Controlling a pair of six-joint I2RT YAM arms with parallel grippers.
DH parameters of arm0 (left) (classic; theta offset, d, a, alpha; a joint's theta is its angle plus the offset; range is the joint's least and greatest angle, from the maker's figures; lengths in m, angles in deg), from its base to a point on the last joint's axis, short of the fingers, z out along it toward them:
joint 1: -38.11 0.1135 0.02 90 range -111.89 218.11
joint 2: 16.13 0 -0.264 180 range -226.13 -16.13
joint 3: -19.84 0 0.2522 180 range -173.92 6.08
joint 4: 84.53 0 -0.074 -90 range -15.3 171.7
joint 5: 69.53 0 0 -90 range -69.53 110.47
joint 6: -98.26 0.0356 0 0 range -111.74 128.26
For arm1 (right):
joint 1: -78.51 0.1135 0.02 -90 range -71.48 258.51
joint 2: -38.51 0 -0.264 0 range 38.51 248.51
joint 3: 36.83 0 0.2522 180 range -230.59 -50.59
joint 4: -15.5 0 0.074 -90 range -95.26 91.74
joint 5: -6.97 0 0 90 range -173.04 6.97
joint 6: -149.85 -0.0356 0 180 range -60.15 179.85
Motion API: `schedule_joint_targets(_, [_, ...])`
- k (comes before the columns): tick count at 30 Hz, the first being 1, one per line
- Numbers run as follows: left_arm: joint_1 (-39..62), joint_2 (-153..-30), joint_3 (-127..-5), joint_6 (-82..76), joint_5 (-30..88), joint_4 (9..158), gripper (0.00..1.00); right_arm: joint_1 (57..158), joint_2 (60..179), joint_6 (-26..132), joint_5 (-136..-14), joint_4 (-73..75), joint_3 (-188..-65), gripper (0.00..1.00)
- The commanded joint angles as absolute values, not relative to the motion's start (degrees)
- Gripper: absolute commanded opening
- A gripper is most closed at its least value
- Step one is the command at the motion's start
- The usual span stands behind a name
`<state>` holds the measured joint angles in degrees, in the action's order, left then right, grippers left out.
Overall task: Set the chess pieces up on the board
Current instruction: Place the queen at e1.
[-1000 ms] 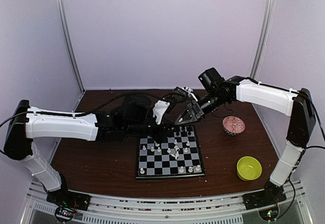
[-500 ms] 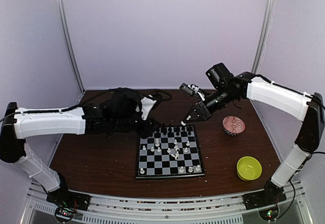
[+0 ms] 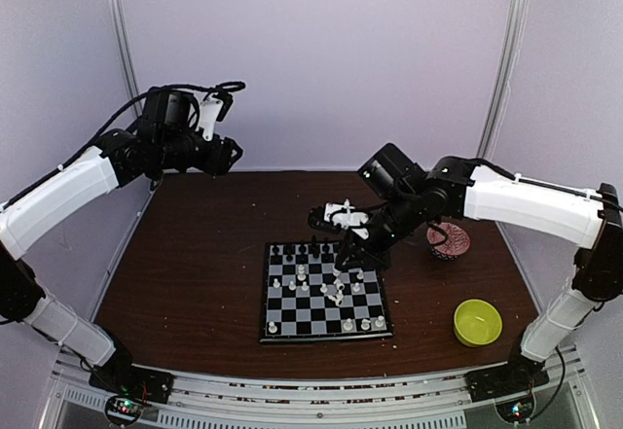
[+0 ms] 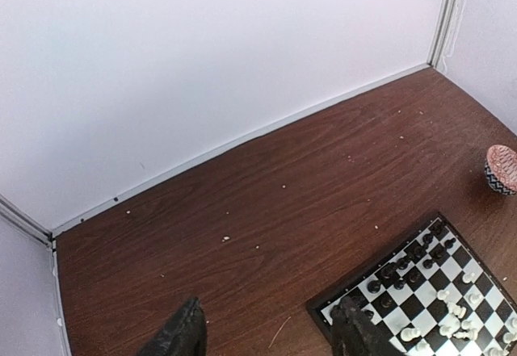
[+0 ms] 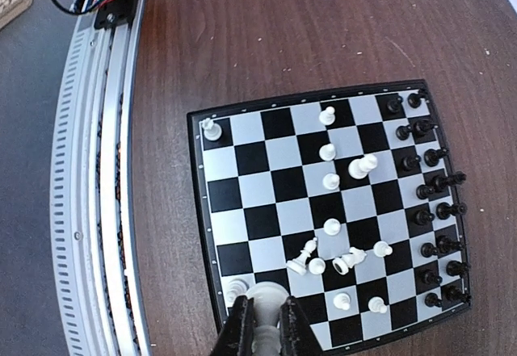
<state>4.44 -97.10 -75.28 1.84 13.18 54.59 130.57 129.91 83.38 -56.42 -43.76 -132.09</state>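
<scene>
The board [image 3: 313, 313] lies at the table's middle, with black chess pieces [image 3: 313, 251] lined along its far edge and white ones [image 3: 336, 293] scattered over the squares, two of them lying on their sides [image 5: 323, 259]. My right gripper [image 3: 344, 260] hangs over the board, shut on a white chess piece [image 5: 265, 295] that stands out past its fingertips [image 5: 242, 324]. In the right wrist view this gripper [image 5: 265, 317] sits above the board's [image 5: 271, 182] near white corner. My left gripper [image 3: 232, 154] is raised high at the back left, open and empty [image 4: 271, 324], far from the board [image 4: 323, 306].
A red-patterned bowl [image 3: 448, 240] stands to the right of the board, also showing in the left wrist view [image 4: 502, 166]. Nearer the front right sits a yellow-green bowl [image 3: 477, 322]. Pale crumbs [image 4: 226, 238] dot the brown table, and purple walls close in the back and sides.
My left arm pulled back from the board's far edge, rose to the back left, and its jaws opened. My right gripper dropped leftward over the board.
</scene>
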Motion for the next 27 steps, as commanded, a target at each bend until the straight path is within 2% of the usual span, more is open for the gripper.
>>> schedule_joint_targets(1, [8.98, -95.12, -73.1, 2.97, 16.11, 55.36, 0.54, 134.32, 132.81, 87.78, -62.97, -45.82, -133.26, 0.07])
schedule_joint_targets(6, [11.32, -90.71, -64.97, 3.96, 14.83, 60.8, 0.54, 138.07, 136.66, 89.97, -65.56, -46.62, -132.81, 0.07])
schedule_joint_targets(27, [11.58, -89.78, -65.36, 5.31, 11.55, 59.12, 0.53, 140.92, 145.65, 89.04, -63.22, -42.42, -128.52, 0.09])
